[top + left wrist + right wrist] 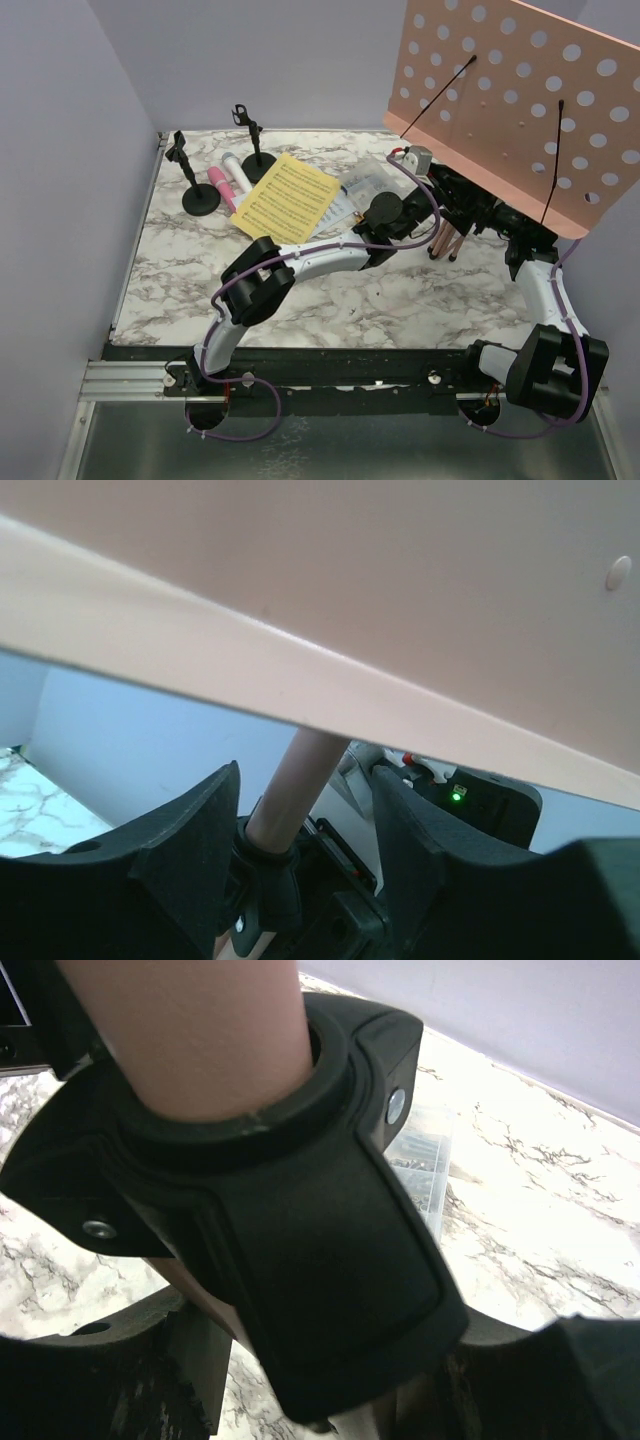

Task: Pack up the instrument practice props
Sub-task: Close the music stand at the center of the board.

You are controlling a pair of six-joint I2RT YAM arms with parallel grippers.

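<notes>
The pink music rack [510, 110] stands tilted at the far right of the table [400, 290]. The right gripper [350, 1375] is clamped on its black collar [330, 1250]; the left gripper [305, 780] has jaws apart around its pole [312, 752]

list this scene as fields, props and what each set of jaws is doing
rack: pink perforated tripod music rack, far right
left gripper: jaws open astride rack's pole, gaps both sides
right gripper: close against black collar on pole; grip unclear
microphones: pink microphone and white microphone lying between two black round-based mic holders, back left
sheet: yellow sheet-music page flat on marble table, centre
</notes>
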